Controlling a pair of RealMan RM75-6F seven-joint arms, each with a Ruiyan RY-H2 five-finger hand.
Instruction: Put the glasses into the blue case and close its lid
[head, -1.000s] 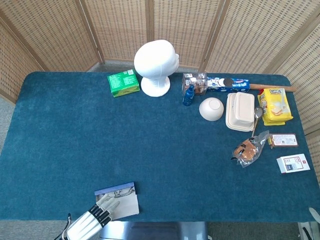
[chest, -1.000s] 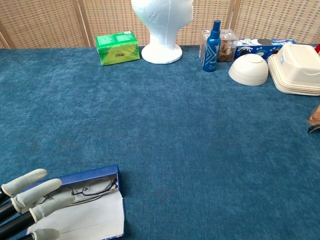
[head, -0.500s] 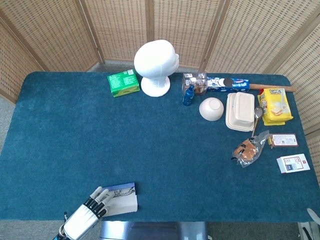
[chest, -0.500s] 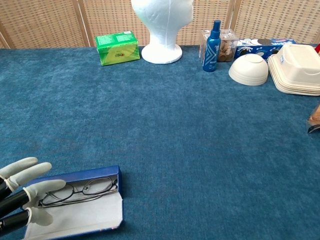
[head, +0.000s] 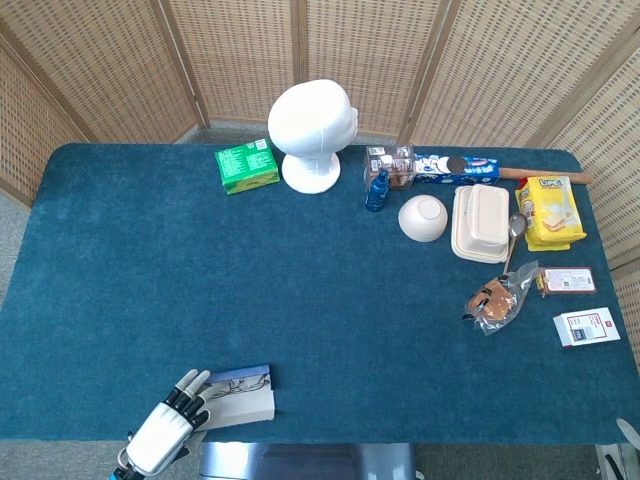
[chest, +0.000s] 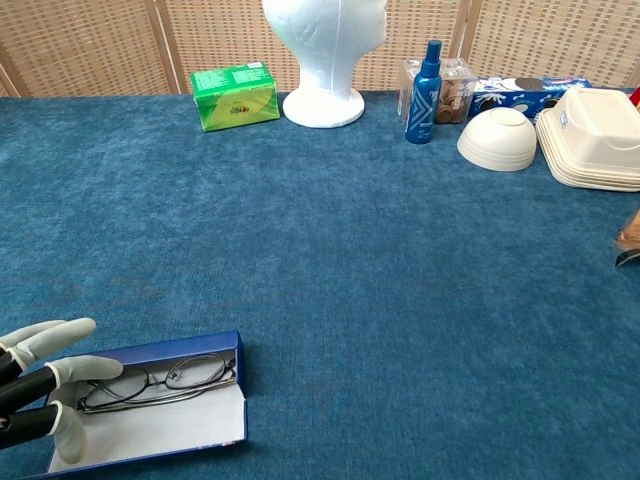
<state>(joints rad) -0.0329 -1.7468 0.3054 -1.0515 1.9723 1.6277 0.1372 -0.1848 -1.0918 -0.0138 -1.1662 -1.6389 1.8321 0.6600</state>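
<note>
Left hand (chest: 40, 385) hovering, fingers spread, gripping nothing | touching open case (chest: 150, 425) end | glasses (chest: 155, 382) lying inside

Light: bright, even and diffuse.
Shadows: faint and short beneath the foam head (head: 312, 132) and bowl (head: 423, 217).
Glare: none on the blue cloth (head: 300, 300).
Focus: both views sharp.
Distortion: far table edge slightly bowed.

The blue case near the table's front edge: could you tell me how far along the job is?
Done: the glasses lie inside the blue case. In hand: nothing is held; the left hand sits at the case's left end, fingers apart. Left: the lid lies open and needs closing.
</note>
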